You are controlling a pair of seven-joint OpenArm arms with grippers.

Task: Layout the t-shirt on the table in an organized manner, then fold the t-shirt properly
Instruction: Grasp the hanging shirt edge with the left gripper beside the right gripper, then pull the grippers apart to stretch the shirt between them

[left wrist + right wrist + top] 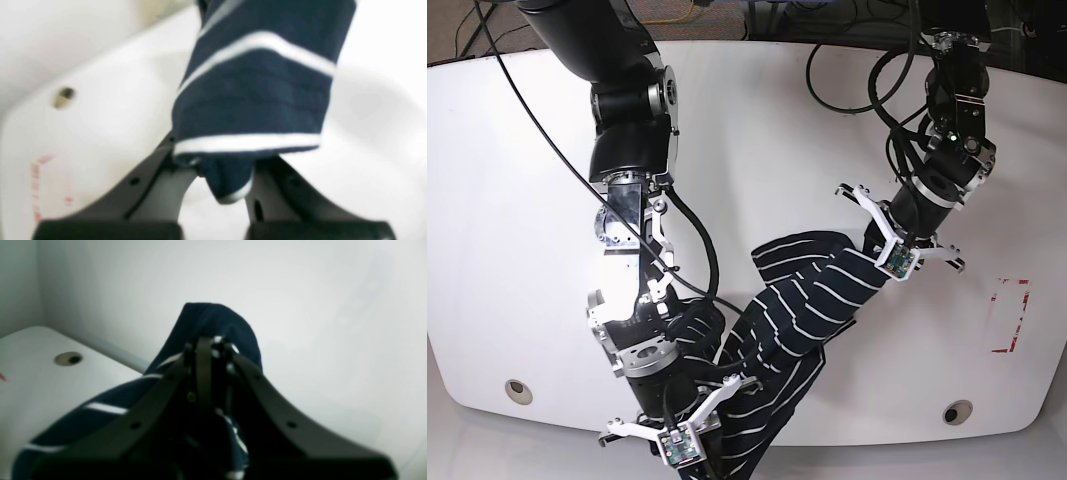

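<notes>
The t-shirt (pixel 797 300), dark navy with thin white stripes, hung bunched between the two arms above the near half of the white tabletop (pixel 517 200), its lower folds trailing toward the front edge. Two round metal-ringed holes (pixel 518 390) sat near the front corners of the tabletop. A red-marked rectangle (pixel 1010 315) lay close to the side of the left arm; its red printing appeared in the left wrist view but was too blurred to read. Black cables (pixel 857 80) ran across the far edge behind both arms.

The left claw (pixel 220 173) was clamped on a striped fold of the t-shirt, with cloth bulging between the fingers (pixel 156 186). The right claw (pixel 210 343) was clamped on a dark edge of the t-shirt, with fabric rising above its tips.

The left arm reached down and inward from the far edge. The right arm extended above the tabletop toward the front edge, with its gripper high.
</notes>
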